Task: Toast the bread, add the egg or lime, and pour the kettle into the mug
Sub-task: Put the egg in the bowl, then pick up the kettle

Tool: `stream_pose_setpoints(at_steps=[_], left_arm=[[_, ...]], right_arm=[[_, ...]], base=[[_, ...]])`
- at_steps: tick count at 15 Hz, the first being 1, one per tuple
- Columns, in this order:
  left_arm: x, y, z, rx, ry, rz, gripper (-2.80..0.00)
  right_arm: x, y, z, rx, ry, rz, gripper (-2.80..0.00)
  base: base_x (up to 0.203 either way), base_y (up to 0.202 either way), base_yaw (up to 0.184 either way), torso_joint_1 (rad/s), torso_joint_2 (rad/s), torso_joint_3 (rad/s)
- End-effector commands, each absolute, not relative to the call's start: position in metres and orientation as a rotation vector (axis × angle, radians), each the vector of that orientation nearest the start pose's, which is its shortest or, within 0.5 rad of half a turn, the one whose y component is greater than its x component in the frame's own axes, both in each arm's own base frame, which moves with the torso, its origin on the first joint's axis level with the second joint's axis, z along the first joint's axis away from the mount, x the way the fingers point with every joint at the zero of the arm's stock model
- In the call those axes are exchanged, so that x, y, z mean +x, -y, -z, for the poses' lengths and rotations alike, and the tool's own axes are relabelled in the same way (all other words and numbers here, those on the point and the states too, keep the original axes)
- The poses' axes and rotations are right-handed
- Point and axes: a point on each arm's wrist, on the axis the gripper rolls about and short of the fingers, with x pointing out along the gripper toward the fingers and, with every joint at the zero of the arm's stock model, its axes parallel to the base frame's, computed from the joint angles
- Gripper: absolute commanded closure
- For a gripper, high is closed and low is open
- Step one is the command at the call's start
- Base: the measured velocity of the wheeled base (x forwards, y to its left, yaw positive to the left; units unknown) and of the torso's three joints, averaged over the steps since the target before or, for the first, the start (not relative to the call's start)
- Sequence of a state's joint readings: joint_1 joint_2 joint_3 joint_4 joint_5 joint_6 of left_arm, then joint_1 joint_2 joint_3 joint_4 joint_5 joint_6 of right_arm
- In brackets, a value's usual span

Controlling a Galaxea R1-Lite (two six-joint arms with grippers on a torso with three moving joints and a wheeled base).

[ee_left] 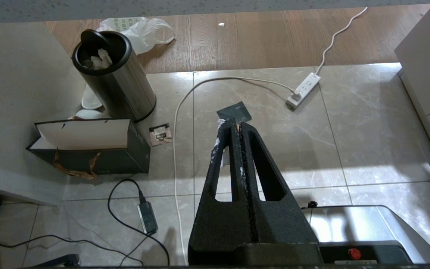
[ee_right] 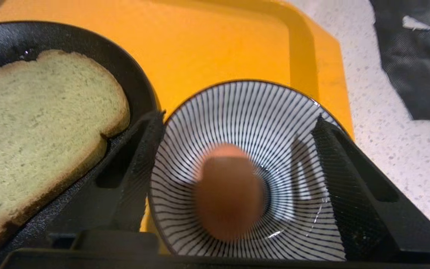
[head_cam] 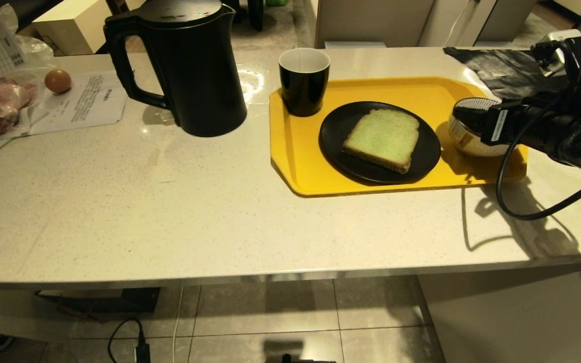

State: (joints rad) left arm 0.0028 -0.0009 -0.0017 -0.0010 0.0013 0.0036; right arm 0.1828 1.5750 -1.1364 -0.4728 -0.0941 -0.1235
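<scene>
egg (ee_right: 228, 192): pale peach one, sitting down in the striped bowl (ee_right: 245, 112), looks blurry so it may not have settled
striped bowl: on the yellow tray (head_cam: 300, 166), just beside the black plate (head_cam: 333, 146), on the side away from the mug (head_cam: 304, 80)
right gripper (ee_right: 237, 149): fingers spread wide either side of the bowl, not pinching anything, egg sits loose between them
left gripper (ee_left: 237, 125): fingers pressed together, parked low over the floor, nowhere near the tray
bread (head_cam: 383, 138): flat on the black plate, middle of the tray
kettle (head_cam: 184, 65): off the tray, on the counter past the mug
orange-brown egg (head_cam: 58, 80): far from the tray, beyond the kettle
step in hand: i'd say egg drop-off, basically done
doing it well: probably lift straight up with the fingers wide so neither one clips the bowl rim or nudges the plate
</scene>
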Motion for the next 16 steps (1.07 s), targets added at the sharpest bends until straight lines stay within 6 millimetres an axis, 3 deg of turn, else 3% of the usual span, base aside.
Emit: stream_pose_setpoints(at_steps=[1, 5, 6, 11, 14, 16], left_arm=[[-0.023, 0.0, -0.076, 0.003, 0.003, -0.005, 0.0], [-0.023, 0.0, -0.076, 0.003, 0.004, -0.005, 0.0], [-0.023, 0.0, -0.076, 0.003, 0.003, -0.005, 0.0], [-0.023, 0.0, -0.076, 0.003, 0.003, -0.005, 0.0], [-0.023, 0.0, -0.076, 0.003, 0.003, -0.005, 0.0], [-0.023, 0.0, -0.076, 0.003, 0.003, -0.005, 0.0]], right_arm=[[0.279, -0.049, -0.311, -0.093, 0.088, -0.077, -2.8], [0.259, -0.045, -0.335, 0.01, 0.172, -0.091, -2.8], [0.252, -0.044, -0.34, 0.032, 0.197, -0.105, 0.0], [0.2, -0.037, -0.356, 0.009, 0.27, -0.195, 0.0], [0.146, -0.027, -0.351, -0.037, 0.273, -0.189, 0.0], [0.111, -0.02, -0.336, -0.048, 0.27, -0.182, 0.0]], base=[[0.0, 0.0, 0.0, 0.0, 0.0, 0.0], [0.0, 0.0, 0.0, 0.0, 0.0, 0.0], [0.0, 0.0, 0.0, 0.0, 0.0, 0.0], [0.0, 0.0, 0.0, 0.0, 0.0, 0.0], [0.0, 0.0, 0.0, 0.0, 0.0, 0.0], [0.0, 0.0, 0.0, 0.0, 0.0, 0.0]])
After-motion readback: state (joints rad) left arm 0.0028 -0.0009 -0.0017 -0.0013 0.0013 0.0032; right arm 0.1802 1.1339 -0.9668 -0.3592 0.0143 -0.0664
